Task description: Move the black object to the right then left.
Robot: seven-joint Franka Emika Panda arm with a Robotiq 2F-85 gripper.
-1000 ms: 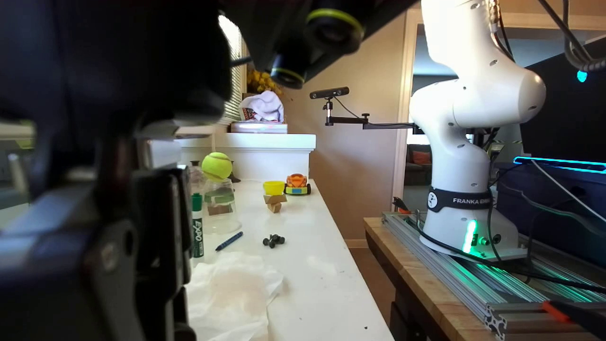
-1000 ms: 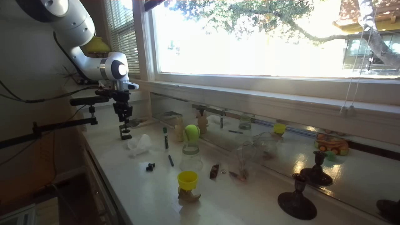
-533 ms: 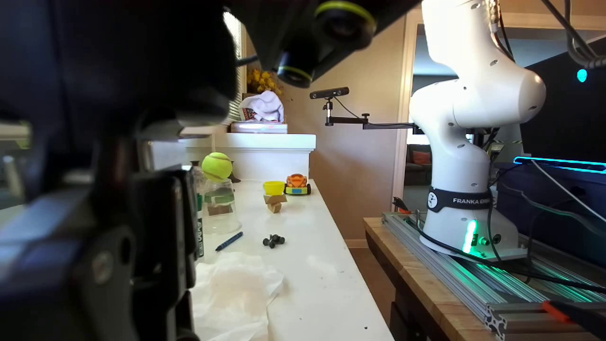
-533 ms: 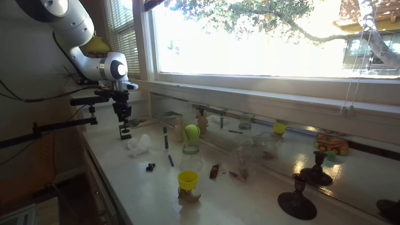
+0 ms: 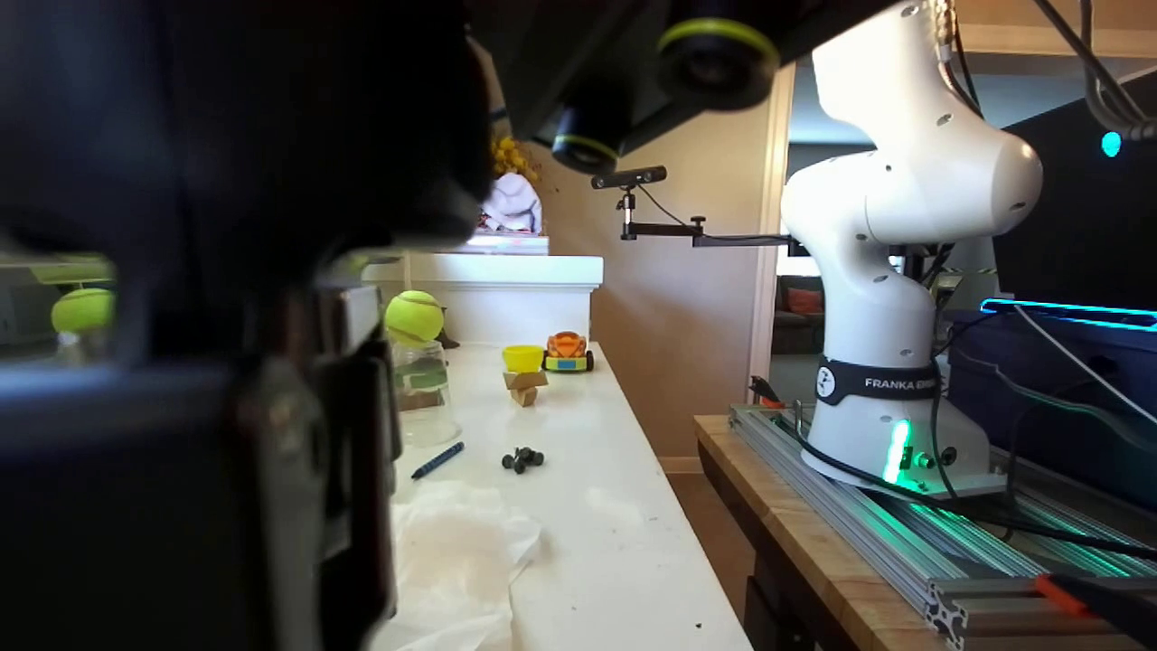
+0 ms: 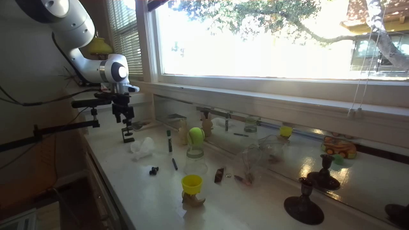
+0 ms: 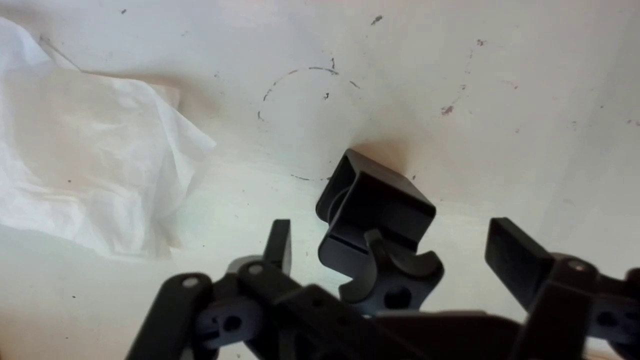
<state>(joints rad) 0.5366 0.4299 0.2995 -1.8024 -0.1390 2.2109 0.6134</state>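
Observation:
The black object (image 7: pixel 385 205), a boxy bracket with a lobed knob, stands on the white counter under my gripper in the wrist view. My gripper (image 7: pixel 392 240) is open wide, one of its fingers (image 7: pixel 277 245) left of the bracket and the other right, with bare counter showing on both sides. Neither finger appears to touch it. In an exterior view the black object (image 6: pixel 129 140) rests on the counter's far end, directly below the gripper (image 6: pixel 124 119). In an exterior view the gripper fills the left foreground and hides the object.
A crumpled white tissue (image 7: pixel 90 150) lies left of the bracket. Farther along are a green marker (image 6: pixel 169 142), a crayon (image 6: pixel 174 164), small black pieces (image 6: pixel 153 171), a tennis ball (image 6: pixel 196 135) on a clear cup, and a yellow cup (image 6: pixel 191 184).
My gripper's fingers have spread apart, and the arm has shifted slightly left in an exterior view. The black object stays in the same place.

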